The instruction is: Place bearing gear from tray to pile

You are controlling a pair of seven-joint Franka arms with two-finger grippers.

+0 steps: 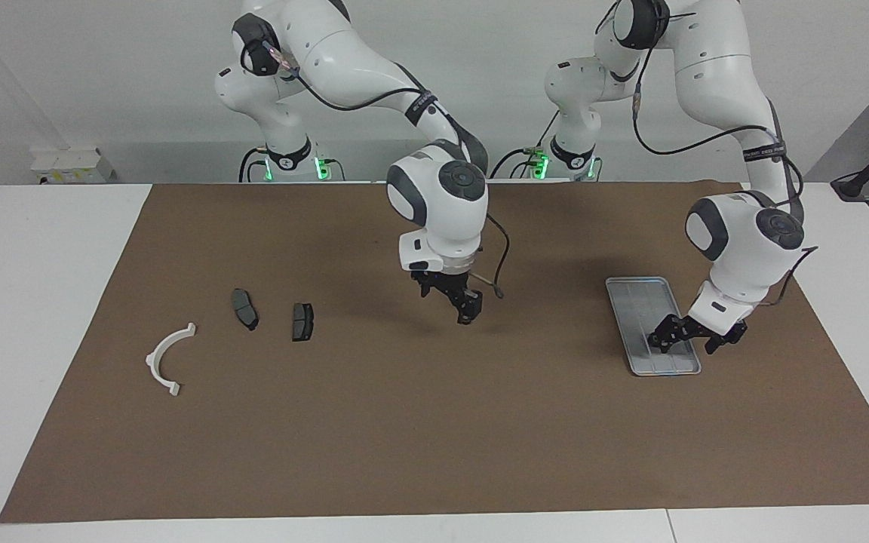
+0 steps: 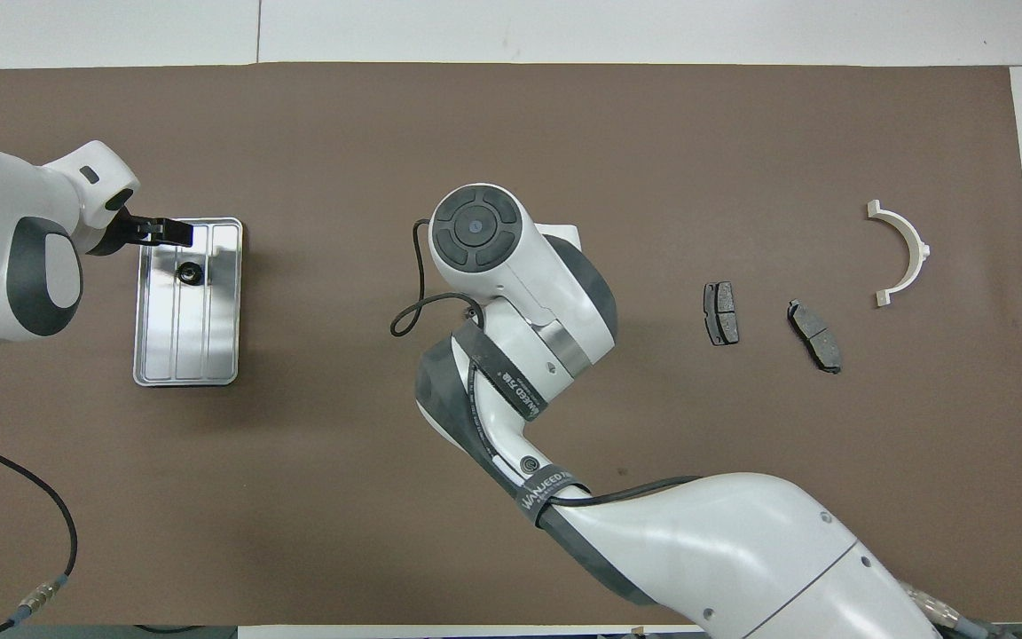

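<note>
At the left arm's end of the table, you have the tray (image 1: pixel 634 294) (image 2: pixel 200 342) lying flat on the brown mat (image 1: pixel 434 437) (image 2: pixel 511 133). The bearing gear (image 2: pixel 189 273) sits inside it, on the ribbed floor in the part of the tray farther from the robots. Only the overhead view shows you the gear clearly, because from the facing camera the gripper's dark fingers cover that spot. Your left gripper (image 1: pixel 680 339) (image 2: pixel 161 232) hangs low over that same end of the tray, tilted, with its jaws spread wide and nothing between them. From above, its tips lie just beside the gear rather than on it, and you cannot tell whether they touch the tray.

Your right gripper (image 1: pixel 467 309) is over the middle of the mat and points down, well apart from both the tray and the pile. In the overhead view its own wrist hides it. Its jaws are also apart, and you can see no part in them.

The pile lies toward the right arm's end. Two dark brake pads (image 1: pixel 245 308) (image 1: pixel 302 322) (image 2: pixel 721 312) (image 2: pixel 814 335) lie side by side, not touching. The white half-ring bracket (image 1: pixel 151 360) (image 2: pixel 919 244) lies near them, closer to the mat's edge and a little farther from the robots.
</note>
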